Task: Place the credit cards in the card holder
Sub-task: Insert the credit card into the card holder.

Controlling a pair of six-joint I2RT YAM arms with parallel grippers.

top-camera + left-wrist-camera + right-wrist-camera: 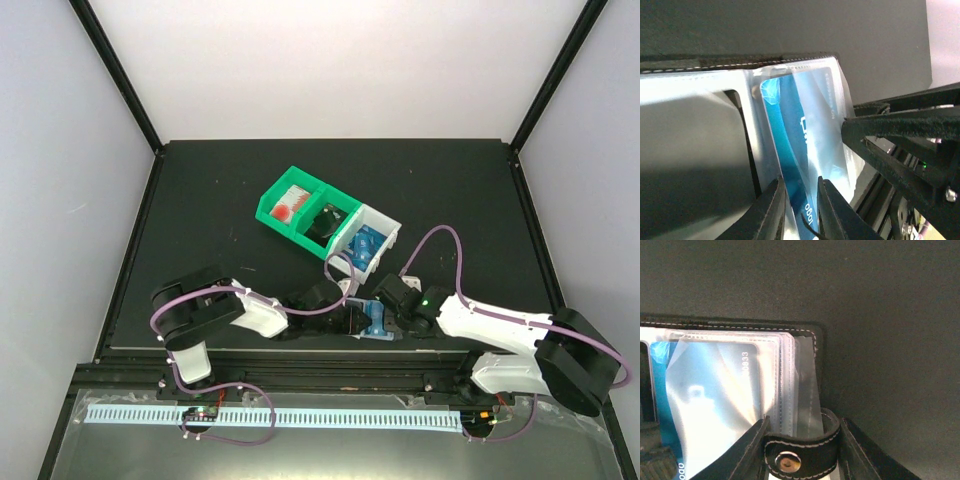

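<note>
Left gripper (801,210) is slightly open at the blue credit card (805,135), which sits partway inside a clear sleeve (720,390) of the card holder (740,322). Right gripper (802,450) clamps the card holder by its strap. My worry: the card looks a bit skewed, so pushing could snag a corner, buckle the sleeve, or drag the card holder loose.

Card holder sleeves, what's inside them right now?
One blue credit card sits partway inside a clear sleeve of the card holder, the left tool's parted fingers at its near end. The sleeves stacked behind are covered, so their contents cannot be seen.
</note>
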